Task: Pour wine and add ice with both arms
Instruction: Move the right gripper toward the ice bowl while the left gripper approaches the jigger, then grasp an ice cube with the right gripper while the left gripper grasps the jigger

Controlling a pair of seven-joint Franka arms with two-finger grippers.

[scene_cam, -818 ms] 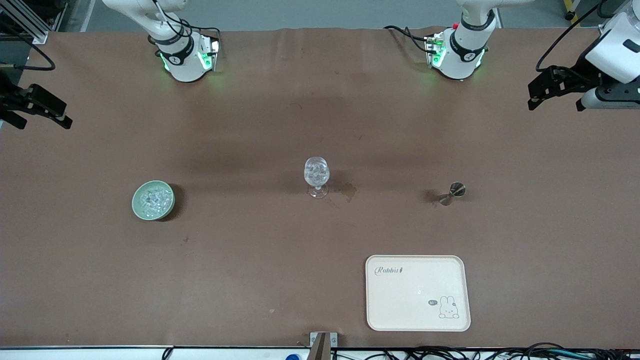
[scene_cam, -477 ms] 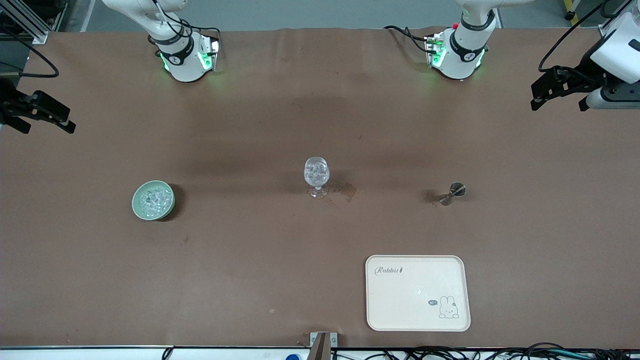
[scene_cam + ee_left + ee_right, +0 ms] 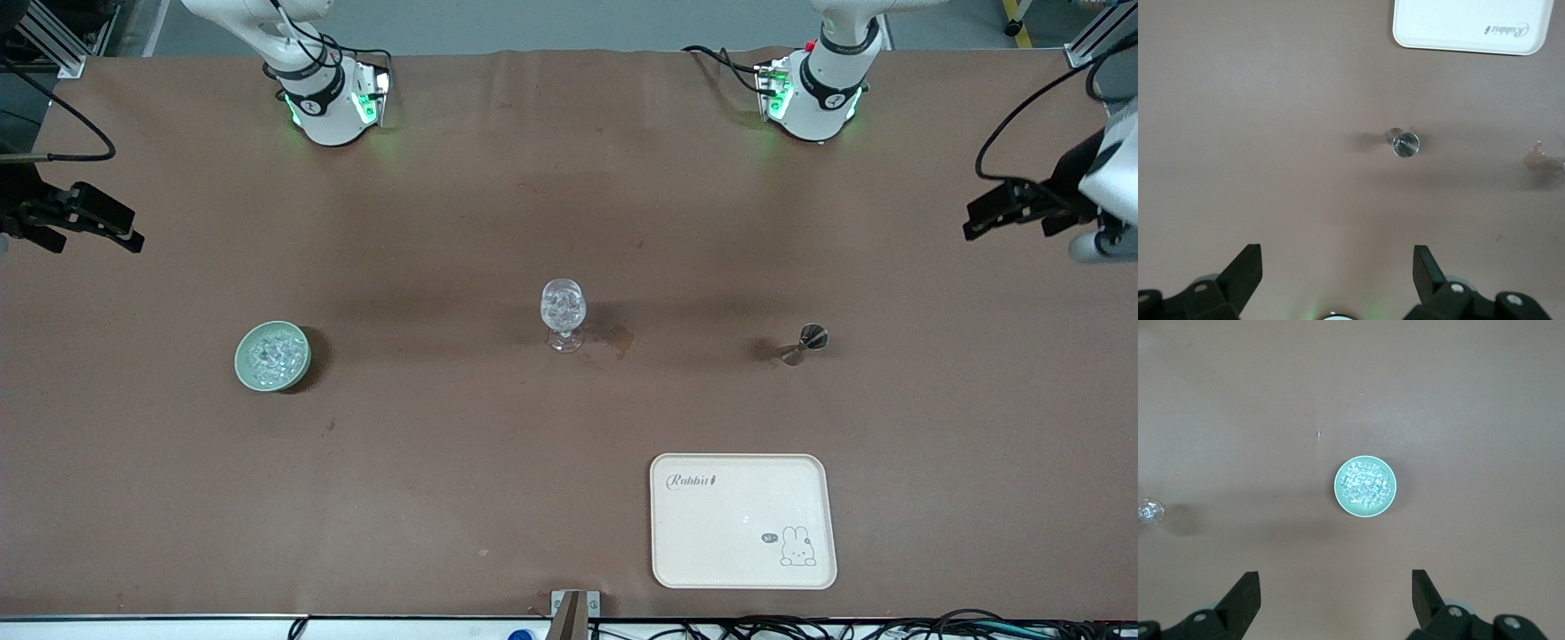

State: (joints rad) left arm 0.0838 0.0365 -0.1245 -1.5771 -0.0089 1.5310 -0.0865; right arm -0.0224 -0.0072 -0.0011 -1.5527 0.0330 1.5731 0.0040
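A clear wine glass (image 3: 563, 316) stands mid-table with ice (image 3: 563, 305) in its bowl. More ice (image 3: 272, 354) fills a pale green bowl (image 3: 240, 357) toward the right arm's end. A small metal jigger (image 3: 805, 343) stands toward the left arm's end. No wine shows in any view. My right gripper (image 3: 124, 233) hangs open and empty over the table's edge at its own end; its wrist view looks down on the green bowl (image 3: 1337, 485) and the ice (image 3: 1365, 485) from high up. My left gripper (image 3: 978, 218) is open and empty too, high above the jigger (image 3: 1405, 143).
A cream tray (image 3: 743, 521) with a rabbit drawing lies near the front camera's edge, toward the left arm's end. A dark wet stain (image 3: 620, 338) marks the brown cover beside the wine glass. Both arm bases stand along the table's robot side.
Both open grippers have slid lower in the front view. The left arm's wrist has swung outward toward its end of the table. Nothing on the table has moved.
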